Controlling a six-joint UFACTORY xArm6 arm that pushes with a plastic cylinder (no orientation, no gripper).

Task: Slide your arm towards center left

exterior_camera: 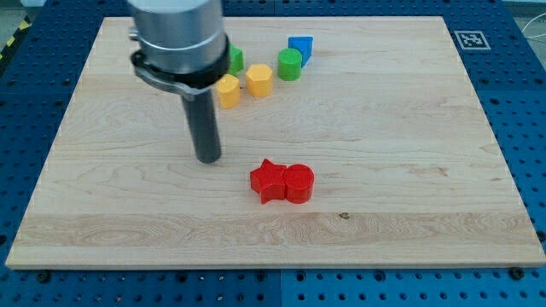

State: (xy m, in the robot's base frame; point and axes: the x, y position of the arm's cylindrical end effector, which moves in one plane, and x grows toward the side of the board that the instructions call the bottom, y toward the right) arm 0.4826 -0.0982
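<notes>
The surface [409,128] is a pale wooden board with fine grain lines. My arm [177,38] is a shiny grey cylinder coming down from the view's top, ending in a straight dark rod. My tip [207,159] rests on the wood, left of the middle. This tool is just a rod, so nothing opens or pinches.

Just right of my tip and a bit lower sit a red star block [268,180] and a red round block [299,182], touching.

Higher up are a yellow block [228,89], a yellow six-sided block [259,80], a green round block [290,63], a blue block [300,47] and a green block [235,59] half hidden by my arm.

A black and white square tag [471,39] sits in the top right corner.
</notes>
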